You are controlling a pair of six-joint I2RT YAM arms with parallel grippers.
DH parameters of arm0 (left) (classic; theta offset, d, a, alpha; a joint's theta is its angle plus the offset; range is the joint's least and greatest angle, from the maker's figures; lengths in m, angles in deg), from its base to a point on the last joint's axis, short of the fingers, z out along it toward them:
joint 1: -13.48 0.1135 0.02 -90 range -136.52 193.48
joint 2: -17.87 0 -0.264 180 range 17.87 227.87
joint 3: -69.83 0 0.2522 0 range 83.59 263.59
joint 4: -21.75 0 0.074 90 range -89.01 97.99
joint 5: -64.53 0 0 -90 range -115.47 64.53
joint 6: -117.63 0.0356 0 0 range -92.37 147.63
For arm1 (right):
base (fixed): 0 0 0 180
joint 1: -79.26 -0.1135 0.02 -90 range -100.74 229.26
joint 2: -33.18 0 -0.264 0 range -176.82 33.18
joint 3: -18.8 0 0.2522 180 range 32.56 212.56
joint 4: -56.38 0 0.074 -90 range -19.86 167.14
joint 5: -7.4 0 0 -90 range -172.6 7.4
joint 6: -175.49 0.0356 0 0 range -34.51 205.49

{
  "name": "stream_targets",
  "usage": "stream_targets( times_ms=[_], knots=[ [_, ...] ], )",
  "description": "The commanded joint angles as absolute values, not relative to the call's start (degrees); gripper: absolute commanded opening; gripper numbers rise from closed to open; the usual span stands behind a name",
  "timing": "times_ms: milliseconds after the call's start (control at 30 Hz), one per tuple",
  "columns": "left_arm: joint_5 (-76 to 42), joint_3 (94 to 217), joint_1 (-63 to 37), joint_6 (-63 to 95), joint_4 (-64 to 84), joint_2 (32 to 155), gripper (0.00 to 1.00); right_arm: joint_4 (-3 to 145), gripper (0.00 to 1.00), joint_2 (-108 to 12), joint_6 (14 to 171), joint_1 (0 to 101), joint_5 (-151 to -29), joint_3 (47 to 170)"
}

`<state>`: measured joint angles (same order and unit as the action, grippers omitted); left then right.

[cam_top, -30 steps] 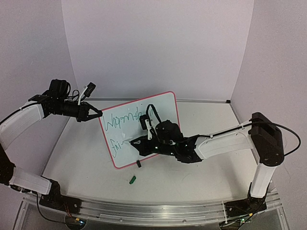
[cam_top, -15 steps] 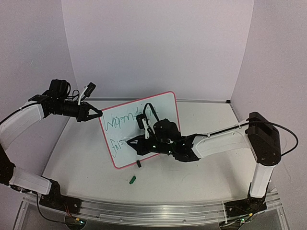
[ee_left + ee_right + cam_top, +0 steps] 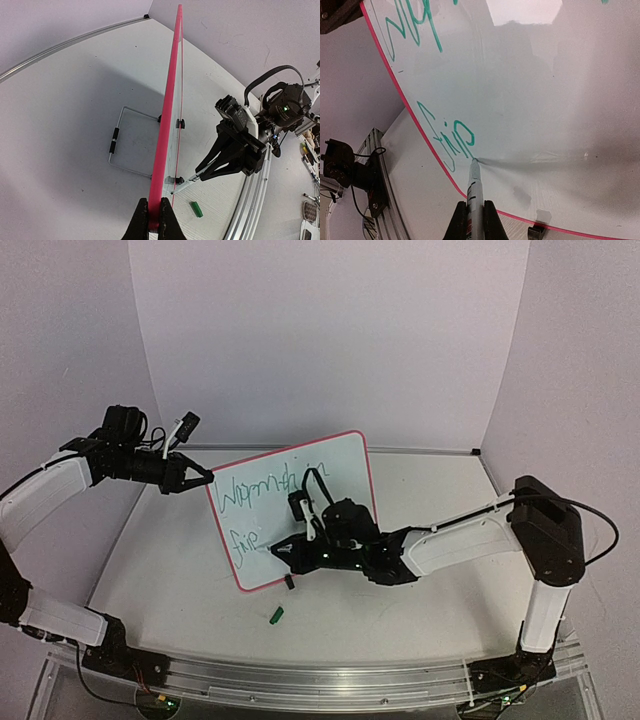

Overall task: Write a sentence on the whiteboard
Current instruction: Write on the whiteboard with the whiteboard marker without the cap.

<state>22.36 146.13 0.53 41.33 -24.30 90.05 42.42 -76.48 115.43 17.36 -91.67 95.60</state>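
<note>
The whiteboard stands tilted on the table, white with a pink frame. My left gripper is shut on its upper left corner; in the left wrist view the pink edge runs up from between my left gripper's fingers. My right gripper is shut on a marker, whose tip touches the board face. The sentence is green script in two lines. The lower line ends at the marker tip.
A green marker cap lies on the table in front of the board. A black clip foot sits on the board's bottom edge. A wire stand lies behind the board. Purple walls close in on three sides.
My right gripper has shifted a little left and down along the board with the marker, and the lower green line has grown. The left arm and the board have stayed still.
</note>
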Motion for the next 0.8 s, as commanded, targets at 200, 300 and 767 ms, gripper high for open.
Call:
stream_targets(
  times_ms=[200,300,767],
  knots=[
    [20.95,145.49,-1.76,42.76,-28.31,92.45,0.00,41.40,0.00,-71.32,114.63,17.83,-86.18,93.39],
    [20.96,145.56,-1.77,42.76,-28.31,92.48,0.00,39.88,0.00,-69.56,114.15,17.83,-87.80,92.40],
    [20.96,145.56,-1.91,42.77,-28.31,92.70,0.00,39.63,0.00,-72.21,115.52,18.80,-88.74,93.50]
  ],
)
